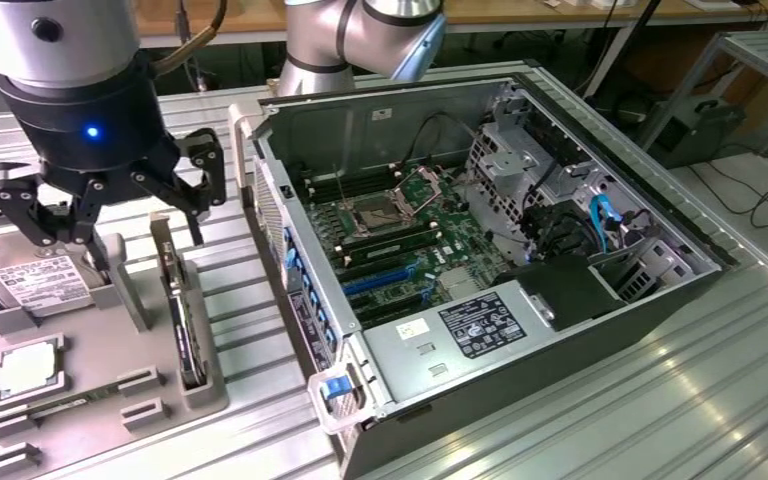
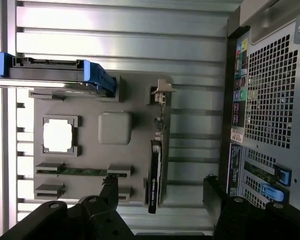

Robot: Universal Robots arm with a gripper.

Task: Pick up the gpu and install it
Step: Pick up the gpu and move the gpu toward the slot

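Grey fixture tray [image 1: 97, 340], exterior view: gpu [image 1: 177, 310] slotted on edge at the tray edge nearest the PC case [image 1: 491, 260]; hard drive [image 1: 37, 275] and CPU [image 1: 27, 365] in other pockets; gripper [image 1: 115, 225] above, jaws wide, nothing held. Wrist view: gpu [image 2: 155, 175] sighted between the fingers [image 2: 110, 192]; pick-up approach judged in hand, thin edge to be straddled.

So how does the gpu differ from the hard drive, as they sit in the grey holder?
The gpu stands on its thin edge in a narrow slot; the hard drive leans, with its broad face showing. The gpu looks dark and long; the hard drive is silver with a white label, and shorter. Both rest in the grey holder beside the computer case.
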